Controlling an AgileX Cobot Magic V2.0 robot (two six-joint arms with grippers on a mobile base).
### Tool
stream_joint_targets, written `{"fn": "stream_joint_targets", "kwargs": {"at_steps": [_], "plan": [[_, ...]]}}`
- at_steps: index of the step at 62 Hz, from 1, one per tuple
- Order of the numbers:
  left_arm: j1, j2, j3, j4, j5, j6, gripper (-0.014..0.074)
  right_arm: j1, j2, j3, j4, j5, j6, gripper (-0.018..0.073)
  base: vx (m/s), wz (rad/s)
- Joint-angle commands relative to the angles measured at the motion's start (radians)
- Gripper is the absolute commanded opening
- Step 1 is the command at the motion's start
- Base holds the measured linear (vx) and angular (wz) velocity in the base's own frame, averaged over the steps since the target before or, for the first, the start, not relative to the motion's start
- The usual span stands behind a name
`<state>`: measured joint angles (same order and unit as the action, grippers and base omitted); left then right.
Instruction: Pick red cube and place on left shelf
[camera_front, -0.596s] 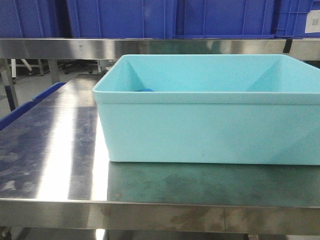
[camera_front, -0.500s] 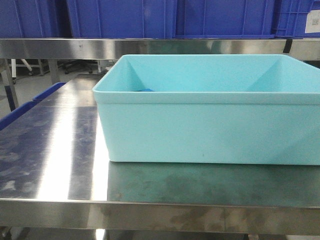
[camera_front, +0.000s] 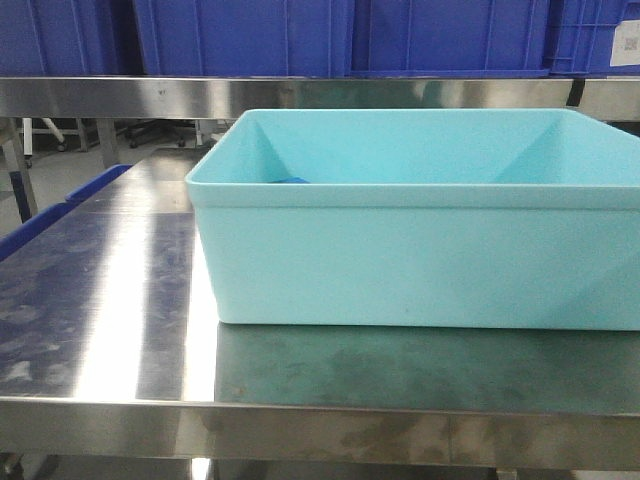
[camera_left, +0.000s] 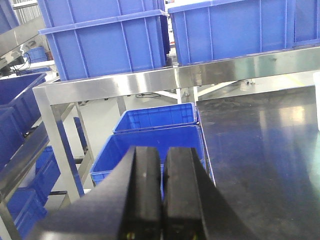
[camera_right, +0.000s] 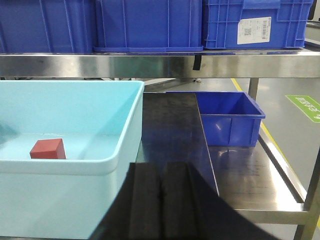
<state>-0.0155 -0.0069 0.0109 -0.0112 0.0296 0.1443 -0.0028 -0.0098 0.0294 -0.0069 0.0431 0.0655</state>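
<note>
Evidently the right pincer (camera_right: 161, 210) and left pincer (camera_left: 162, 200) were pressed together on nothing, since the red cube (camera_right: 48, 149) lay unpicked ahead-left of the right one, inside the turquoise tub (camera_right: 70, 166).

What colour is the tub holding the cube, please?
Pale turquoise; tub shows best in front-facing view.
</note>
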Motion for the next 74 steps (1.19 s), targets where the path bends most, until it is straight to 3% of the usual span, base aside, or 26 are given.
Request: {"fn": "stream_joint_targets", "kwargs": {"at_steps": [1, 66, 74], "plan": [[-0.005, 0.000, 0.022, -0.005, -0.090, 0.001, 0.0106, -0.006, -0.019, -0.025, -0.002, -0.087, -0.007, 0.0049, 0.00, 0.00], [-0.005, 0.000, 0.022, -0.005, -0.090, 0.001, 0.0106, -0.007, -0.019, -0.026, -0.002, -0.171, -0.006, 0.0049, 0.00, 0.00], [-0.005, 0.000, 0.022, -0.005, -0.090, 0.001, 0.0106, -0.001, -0.015, -0.038, 0.024, -0.165, 0.062, 0.0049, 0.00, 0.00]]}}
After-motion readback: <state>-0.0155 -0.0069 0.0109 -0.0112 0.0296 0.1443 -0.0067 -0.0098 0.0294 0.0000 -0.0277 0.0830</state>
